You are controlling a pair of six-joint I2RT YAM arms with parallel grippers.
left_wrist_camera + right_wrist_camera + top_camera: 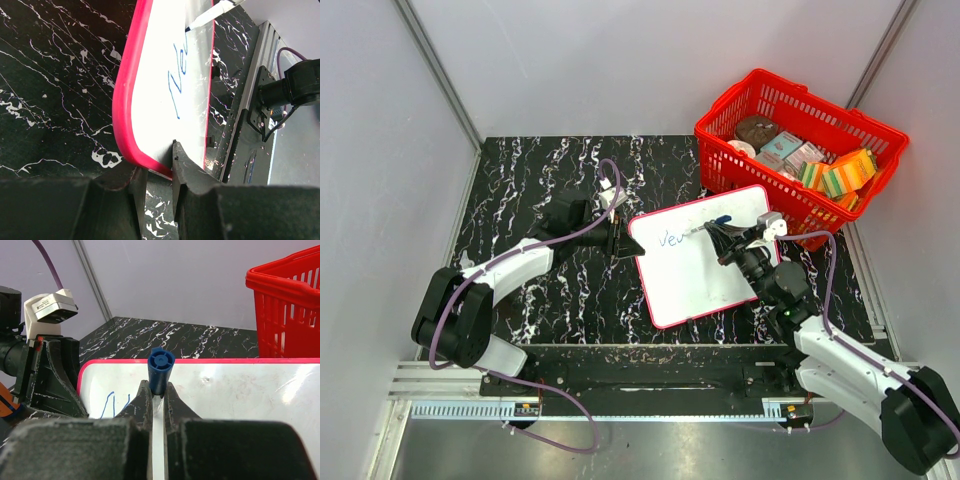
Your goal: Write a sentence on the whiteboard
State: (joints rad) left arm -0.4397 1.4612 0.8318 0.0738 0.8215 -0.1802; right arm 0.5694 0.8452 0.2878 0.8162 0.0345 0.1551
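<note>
Left fingers (186,172) pinch the whiteboard (195,90) rim; right fingers (142,405) clamp the marker (161,371) (blue cap).

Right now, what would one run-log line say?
left gripper: clamps whiteboard edge | right gripper: holds marker, tip on board | sentence: only first blue letters

Black white-veined table (550,190); whiteboard (705,280) held tilted mid-right above it; red basket (745,178) at far right corner, just beyond.

Blue marker script (670,239), perhaps "Ve", near the left edge of the whiteboard (705,288)
</note>
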